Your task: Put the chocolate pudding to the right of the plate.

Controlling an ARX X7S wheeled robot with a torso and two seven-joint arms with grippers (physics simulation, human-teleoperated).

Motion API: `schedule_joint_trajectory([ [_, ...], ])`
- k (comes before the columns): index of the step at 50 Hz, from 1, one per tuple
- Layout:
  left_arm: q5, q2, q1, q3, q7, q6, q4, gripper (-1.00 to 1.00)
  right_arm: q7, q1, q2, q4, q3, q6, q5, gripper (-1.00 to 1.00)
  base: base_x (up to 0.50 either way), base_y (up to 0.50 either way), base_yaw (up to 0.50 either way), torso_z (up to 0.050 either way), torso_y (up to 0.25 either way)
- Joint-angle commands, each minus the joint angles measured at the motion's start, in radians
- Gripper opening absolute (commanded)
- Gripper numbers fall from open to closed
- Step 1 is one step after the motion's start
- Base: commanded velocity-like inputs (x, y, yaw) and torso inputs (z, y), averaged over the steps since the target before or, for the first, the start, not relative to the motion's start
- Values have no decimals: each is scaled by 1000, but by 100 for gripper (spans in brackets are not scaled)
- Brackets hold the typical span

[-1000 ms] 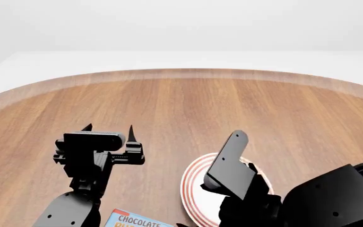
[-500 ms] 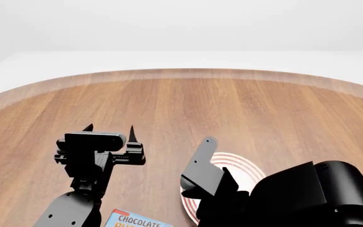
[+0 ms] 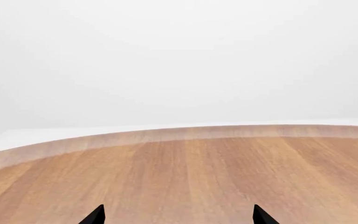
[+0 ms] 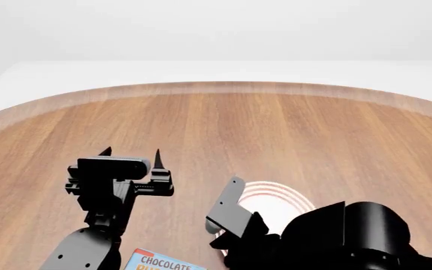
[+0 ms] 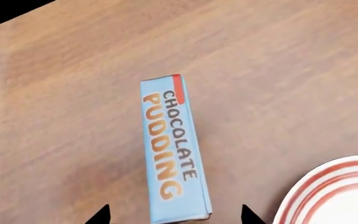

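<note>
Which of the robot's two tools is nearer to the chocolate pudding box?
Right. The right tool hangs just above the chocolate pudding, its tips on either side of one end. The left tool is raised over bare table, farther from the box, pointing away.

Both arms are matte black all over, no markings or cables visible. Left gripper [image 4: 131, 158], left of centre in the head view, is a blocky ribbed housing with a rounded bar on top and two thin pointed fingertips [image 4: 157, 158]. Right arm [image 4: 351, 236], lower right, has a bulky rounded glossy-black casing and a flat angular plate with a small round hole near its tip.
</note>
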Motion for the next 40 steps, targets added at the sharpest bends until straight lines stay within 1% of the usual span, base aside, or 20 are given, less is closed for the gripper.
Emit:
schedule_joint_trajectory([
  [1,-4,-3,0,3,-3,4,-3,100,-56,-6,-6,50,-54,-43,-70,100,0,0,0,0,0],
  [19,-11,-6,2,10,-8,10,-5,100,-168,8,-46,172,-150,-122,-173,100,0,0,0,0,0],
  [40,-18,-11,3,17,-15,15,-6,100,-241,-16,-73,286,-240,-165,-238,100,0,0,0,0,0],
])
